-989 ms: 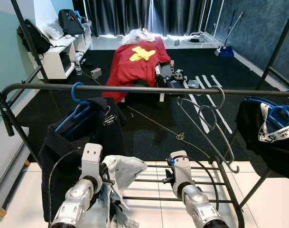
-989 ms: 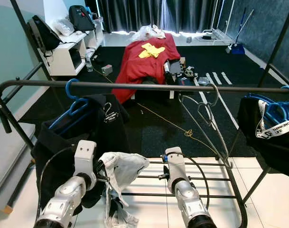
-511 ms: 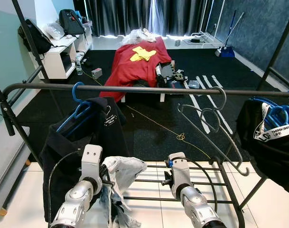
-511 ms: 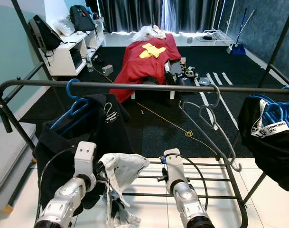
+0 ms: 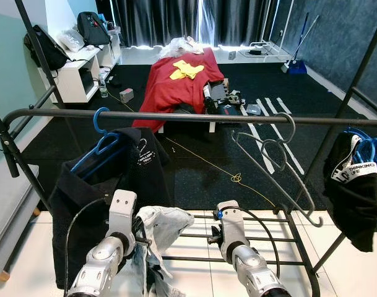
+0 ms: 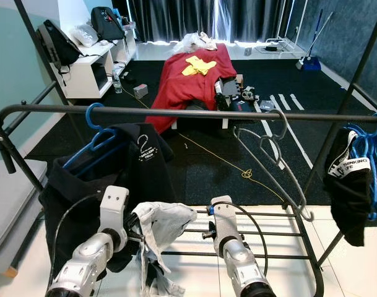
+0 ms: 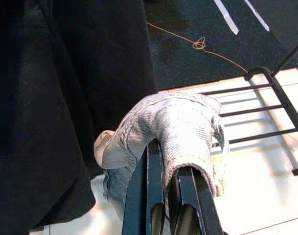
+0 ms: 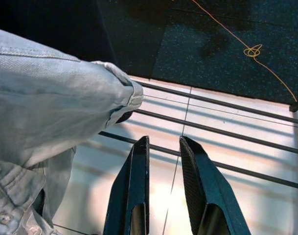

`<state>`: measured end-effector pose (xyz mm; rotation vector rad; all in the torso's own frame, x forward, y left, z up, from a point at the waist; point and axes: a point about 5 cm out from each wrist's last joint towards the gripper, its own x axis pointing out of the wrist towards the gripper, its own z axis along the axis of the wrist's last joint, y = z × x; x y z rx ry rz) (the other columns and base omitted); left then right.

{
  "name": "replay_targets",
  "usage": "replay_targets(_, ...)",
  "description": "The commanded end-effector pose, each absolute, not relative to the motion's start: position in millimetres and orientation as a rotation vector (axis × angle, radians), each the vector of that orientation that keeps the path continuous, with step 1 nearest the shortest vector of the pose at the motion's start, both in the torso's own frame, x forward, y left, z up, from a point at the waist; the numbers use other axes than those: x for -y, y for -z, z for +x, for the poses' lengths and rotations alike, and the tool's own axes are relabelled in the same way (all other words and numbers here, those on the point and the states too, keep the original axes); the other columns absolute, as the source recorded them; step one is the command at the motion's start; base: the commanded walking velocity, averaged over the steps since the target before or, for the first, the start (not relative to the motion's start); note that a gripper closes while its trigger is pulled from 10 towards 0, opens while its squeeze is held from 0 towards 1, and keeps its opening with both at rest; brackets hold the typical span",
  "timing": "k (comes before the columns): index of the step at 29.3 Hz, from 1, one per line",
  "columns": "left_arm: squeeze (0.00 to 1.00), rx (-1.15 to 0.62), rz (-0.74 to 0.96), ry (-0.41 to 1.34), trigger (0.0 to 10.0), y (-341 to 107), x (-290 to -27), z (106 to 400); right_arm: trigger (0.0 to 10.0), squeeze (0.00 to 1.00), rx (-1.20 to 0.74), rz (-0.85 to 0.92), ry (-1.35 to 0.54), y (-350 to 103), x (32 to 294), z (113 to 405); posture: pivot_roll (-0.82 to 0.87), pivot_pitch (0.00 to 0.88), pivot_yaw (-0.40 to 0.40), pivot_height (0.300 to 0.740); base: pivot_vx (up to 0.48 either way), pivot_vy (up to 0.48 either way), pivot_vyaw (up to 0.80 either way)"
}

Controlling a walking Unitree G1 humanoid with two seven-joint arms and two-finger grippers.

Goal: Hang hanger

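A black rail (image 5: 176, 116) of a clothes rack crosses in front of me. A bare grey wire hanger (image 5: 272, 148) hangs on it right of centre, tilted. A blue hanger (image 5: 100, 127) on the left carries a black garment (image 5: 114, 179). More blue hangers with a black garment (image 5: 352, 192) hang at the far right. My left gripper (image 7: 171, 169) is low under the rail, shut on a pale denim garment (image 5: 160, 223) that drapes over its fingers. My right gripper (image 8: 163, 142) is beside it, open with nothing between its fingers, over the rack's lower bars (image 8: 212, 129).
Behind the rack, dark carpet holds a red-covered piece of furniture (image 5: 179, 80), scattered small items and an orange cord (image 5: 234, 178). A white shelf unit (image 5: 77, 74) with bags stands at the back left, and a broom (image 5: 293, 62) leans at the back right. The rack's side posts frame both sides.
The black garment on the blue hangers at the right has swung further right along the rail. The grey hanger has swayed slightly. Both arms stay low, almost still.
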<state>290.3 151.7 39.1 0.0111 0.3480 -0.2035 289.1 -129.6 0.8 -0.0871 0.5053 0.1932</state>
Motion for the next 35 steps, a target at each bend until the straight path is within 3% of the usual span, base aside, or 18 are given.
replay_targets(1, 0.00, -0.365, 0.044, 0.223, 10.0, -37.9, -153.7, 290.7, 10.0, 0.00, -0.532, -0.109, -0.201, 0.8, 128.5, 289.9, 0.07, 0.000, 0.024, 0.740, 0.000, 0.000, 0.00)
replay_targets(11, 0.00, -0.424, 0.074, 0.245, 10.0, -31.0, -152.4, 288.3, 10.0, 0.00, -0.611, -0.124, -0.257, 9.4, 124.2, 284.4, 0.07, 0.000, 0.022, 0.740, 0.000, 0.000, 0.00)
replay_targets(18, 0.00, -0.561, 0.119, 0.221, 10.0, -10.0, -156.6, 283.5, 10.0, 0.00, -0.736, -0.048, -0.197, 25.9, 128.6, 273.5, 0.08, 0.000, 0.021, 0.740, 0.000, 0.000, 0.00)
replay_targets(35, 0.00, -0.601, 0.117, 0.200, 10.0, -3.3, -165.0, 279.1, 10.0, 0.00, -0.763, -0.066, -0.235, 25.1, 129.6, 276.2, 0.06, 0.000, 0.014, 0.740, 0.000, 0.000, 0.80)
